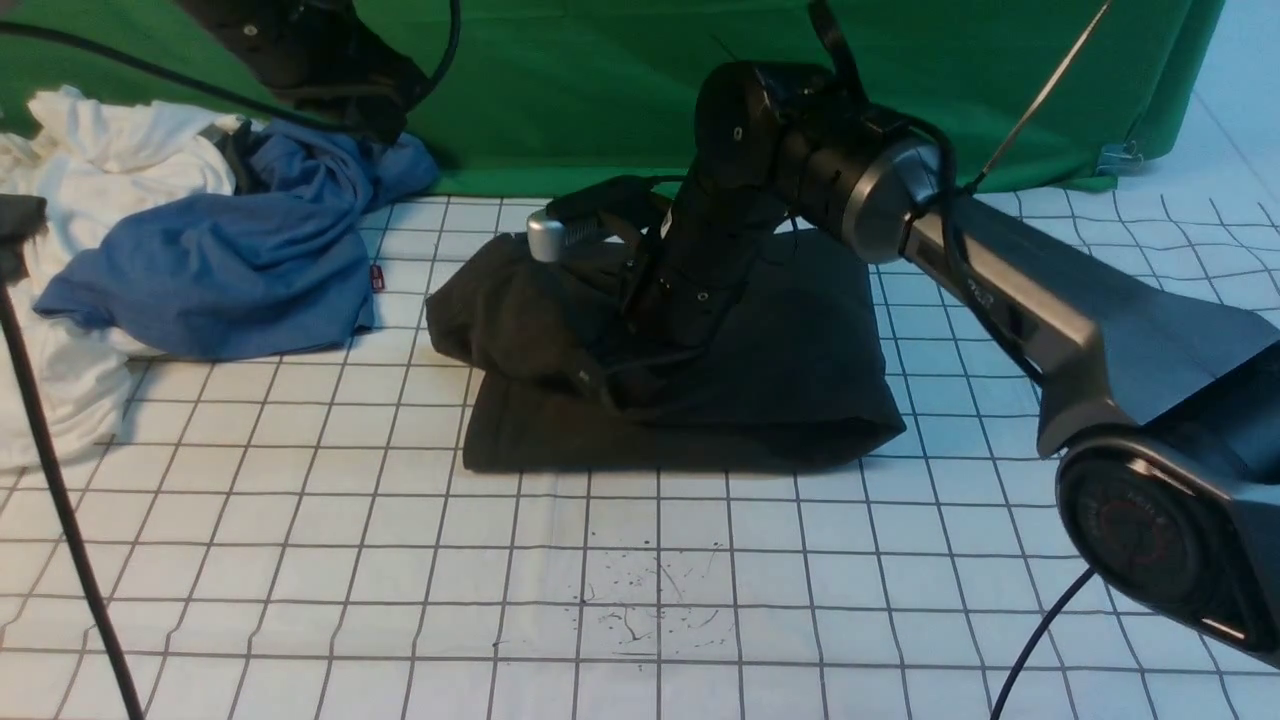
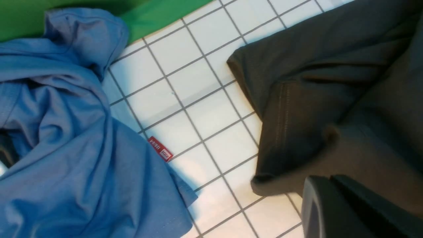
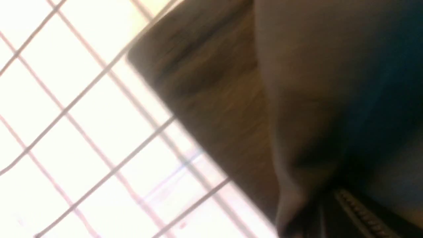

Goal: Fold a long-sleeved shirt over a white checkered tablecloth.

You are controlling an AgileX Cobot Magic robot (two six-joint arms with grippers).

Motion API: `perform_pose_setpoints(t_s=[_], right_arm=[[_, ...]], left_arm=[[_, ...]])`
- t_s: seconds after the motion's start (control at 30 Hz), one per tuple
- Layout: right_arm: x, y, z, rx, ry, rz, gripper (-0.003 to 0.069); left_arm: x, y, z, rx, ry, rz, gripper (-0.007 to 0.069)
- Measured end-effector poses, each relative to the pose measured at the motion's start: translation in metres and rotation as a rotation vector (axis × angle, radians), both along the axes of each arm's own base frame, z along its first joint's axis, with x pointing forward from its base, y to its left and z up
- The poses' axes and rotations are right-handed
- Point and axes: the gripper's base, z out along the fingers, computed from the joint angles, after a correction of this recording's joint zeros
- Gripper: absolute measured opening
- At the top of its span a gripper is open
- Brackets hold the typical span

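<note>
Ink specks (image 1: 650,600) dot the near middle of the white checkered tablecloth (image 1: 300,560), closest to the camera. At the cloth's far left edge lies a crumpled white garment (image 1: 90,180), and a blue garment (image 1: 220,270) is heaped over it, its small red tag (image 2: 160,149) resting on bare squares. The left gripper (image 2: 347,211) hangs above the gap between the blue heap and the dark one, jaws closed with nothing between them.

Toward the middle of the cloth, nearer its far edge than its near one, sits the long-sleeved shirt (image 1: 780,380), already a compact, roughly rectangular bundle of several layers; no sleeve trails out. Its left end is loose, with a flap (image 1: 500,320) humped up rather than lying flat. The right gripper (image 1: 600,385) is down at that part of the bundle, clamped on a fold of shirt cloth, as its wrist view shows fabric pinched at the fingers.

Most of the folding looks done. What seems left is laying that raised left flap flat and squaring the stack, then letting go.
</note>
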Motion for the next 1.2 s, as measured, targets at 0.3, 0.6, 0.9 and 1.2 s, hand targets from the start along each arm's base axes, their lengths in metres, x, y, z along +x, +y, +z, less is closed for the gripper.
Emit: perform_pose_setpoints(t_s=[0.3, 0.6, 0.9, 1.2], right_arm=[[-0.034, -0.002, -0.014, -0.076, 0.108, 0.070, 0.0017], [-0.007, -0.082, 0.109, -0.008, -0.207, -0.095, 0.0022], [0.011, -0.180, 0.133, -0.051, -0.271, -0.333, 0.0030], [0.015, -0.151, 0.041, -0.062, -0.205, -0.315, 0.0036]], left_arm=[[0.000, 0.005, 0.000, -0.017, 0.002, 0.016, -0.0036], [-0.001, -0.017, -0.006, -0.048, 0.040, -0.047, -0.0036], [0.005, -0.093, -0.092, -0.003, 0.232, -0.201, -0.0036], [0.000, -0.103, -0.149, 0.091, 0.301, -0.216, -0.0036]])
